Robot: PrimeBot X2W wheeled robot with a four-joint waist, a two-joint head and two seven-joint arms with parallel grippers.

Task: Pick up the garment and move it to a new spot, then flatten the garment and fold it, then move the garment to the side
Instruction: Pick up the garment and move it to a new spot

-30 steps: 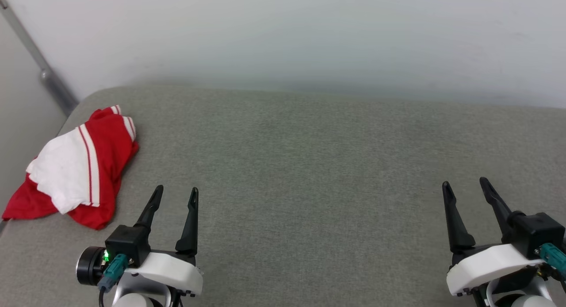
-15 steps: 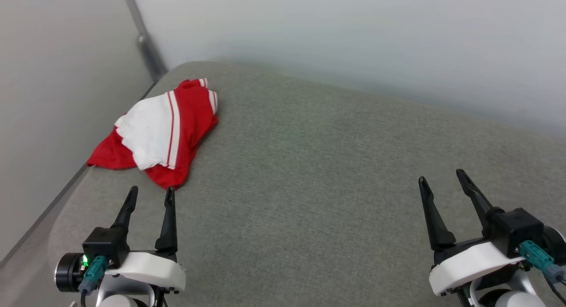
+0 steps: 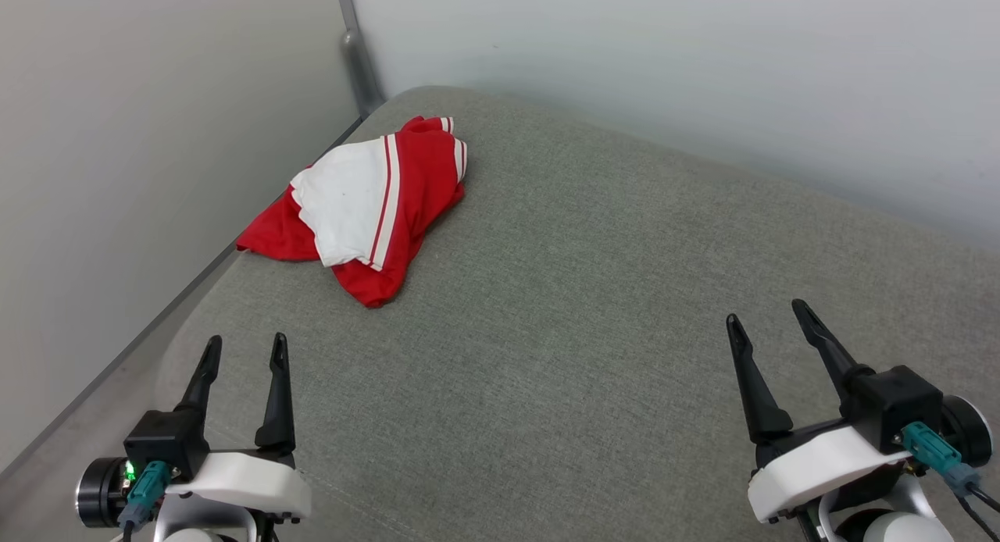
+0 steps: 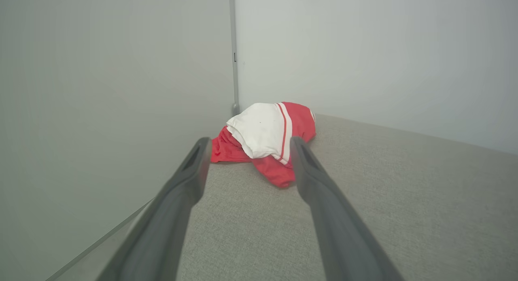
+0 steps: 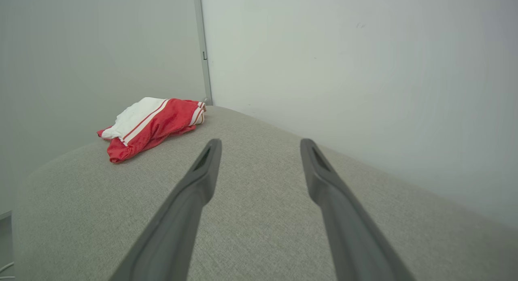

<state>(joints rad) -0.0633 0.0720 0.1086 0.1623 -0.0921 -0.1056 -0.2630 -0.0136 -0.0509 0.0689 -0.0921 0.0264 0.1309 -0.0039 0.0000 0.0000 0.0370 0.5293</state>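
Note:
The garment [image 3: 367,206], a crumpled red cloth with a white sleeve and thin stripes, lies bunched at the far left corner of the grey cushioned surface [image 3: 594,308]. My left gripper [image 3: 244,350] stands open at the lower left, well short of the garment and apart from it. In the left wrist view the garment [image 4: 265,139] sits straight ahead between and beyond the left gripper [image 4: 247,145]. My right gripper [image 3: 767,317] is open at the lower right, far from the cloth. From the right wrist, the garment [image 5: 151,125] lies far left of the right gripper [image 5: 261,145].
Pale walls close in behind and to the left, meeting at a corner with a grey vertical strip [image 3: 355,46] just beyond the garment. The cushion's left edge [image 3: 183,347] rounds off beside my left gripper. Wide bare cushion stretches between the grippers.
The head camera has turned left, so the garment now shows nearer the middle of the picture. Both grippers stay open and hold nothing.

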